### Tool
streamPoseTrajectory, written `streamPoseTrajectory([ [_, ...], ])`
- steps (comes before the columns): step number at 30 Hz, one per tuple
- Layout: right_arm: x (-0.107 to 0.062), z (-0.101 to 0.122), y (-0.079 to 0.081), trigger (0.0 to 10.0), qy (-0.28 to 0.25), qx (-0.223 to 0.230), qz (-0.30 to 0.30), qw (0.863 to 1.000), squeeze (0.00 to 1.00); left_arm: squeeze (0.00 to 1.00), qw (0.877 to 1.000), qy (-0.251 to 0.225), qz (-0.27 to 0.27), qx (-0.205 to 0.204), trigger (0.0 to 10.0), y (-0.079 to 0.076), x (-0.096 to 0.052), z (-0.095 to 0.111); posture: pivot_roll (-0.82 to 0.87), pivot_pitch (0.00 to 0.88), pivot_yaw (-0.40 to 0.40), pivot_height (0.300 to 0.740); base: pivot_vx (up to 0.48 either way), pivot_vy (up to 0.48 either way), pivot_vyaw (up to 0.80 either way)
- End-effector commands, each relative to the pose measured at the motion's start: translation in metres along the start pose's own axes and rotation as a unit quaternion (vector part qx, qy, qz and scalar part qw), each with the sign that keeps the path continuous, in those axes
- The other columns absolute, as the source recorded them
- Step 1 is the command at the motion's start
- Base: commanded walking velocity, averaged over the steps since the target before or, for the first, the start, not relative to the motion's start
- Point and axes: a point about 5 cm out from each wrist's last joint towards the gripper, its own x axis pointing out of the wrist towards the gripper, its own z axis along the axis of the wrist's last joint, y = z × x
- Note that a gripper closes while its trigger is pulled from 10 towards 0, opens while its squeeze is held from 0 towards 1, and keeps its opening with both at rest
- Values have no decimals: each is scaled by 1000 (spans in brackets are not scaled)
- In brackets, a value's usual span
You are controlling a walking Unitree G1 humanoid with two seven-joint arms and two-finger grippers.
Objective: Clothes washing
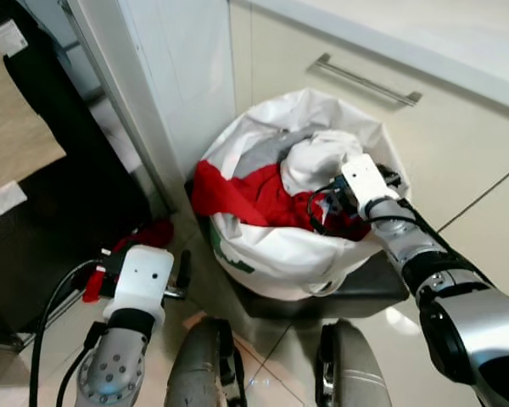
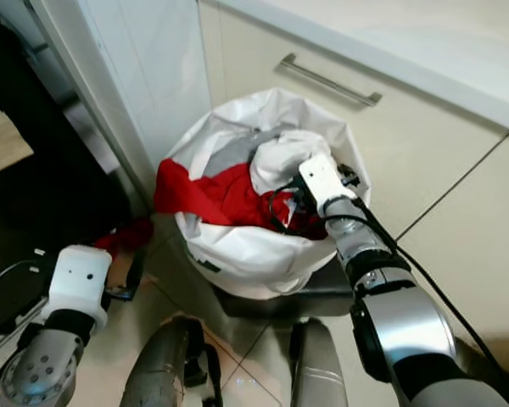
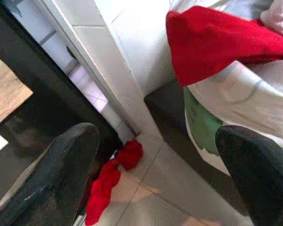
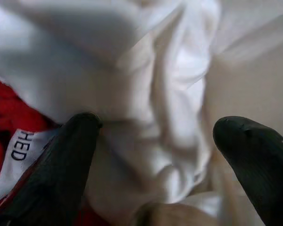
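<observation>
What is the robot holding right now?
Nothing. The right gripper is open over the white garment in the laundry bag; the left gripper is open above the floor.

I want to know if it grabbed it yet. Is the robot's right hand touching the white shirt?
Cannot tell. In the right wrist view the right gripper's open fingers straddle the white cloth, but no contact or gap shows plainly.

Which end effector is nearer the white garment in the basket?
Right. The right end effector is open right at the white garment inside the laundry basket. The left end effector hangs open beside the basket, over the floor.
</observation>
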Motion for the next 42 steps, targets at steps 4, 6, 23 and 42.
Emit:
streamPoseTrajectory([
  [4, -3, -14, 1, 10000, 26, 1, -8, 1000, 0, 0, 1000, 13, -7, 5, 10000, 2, -11, 2, 139, 339, 82, 663, 0, 0, 0],
  [6, -3, -15, 1, 10000, 28, 6, -10, 1000, 0, 0, 1000, 16, -7, 6, 10000, 2, -14, 2, 139, 343, 83, 663, 0, 0, 0],
  [23, -2, -11, -7, 0, 16, 55, -15, 998, 75, 0, 1000, 29, 3, -2, 10000, -3, -14, 5, 104, 352, 55, 663, 0, 0, 0],
  [42, 5, 49, -9, 0, -108, 91, 4, 990, 0, 0, 1000, 17, 15, -14, 10000, -9, 3, 7, 58, 314, 23, 663, 0, 0, 0],
])
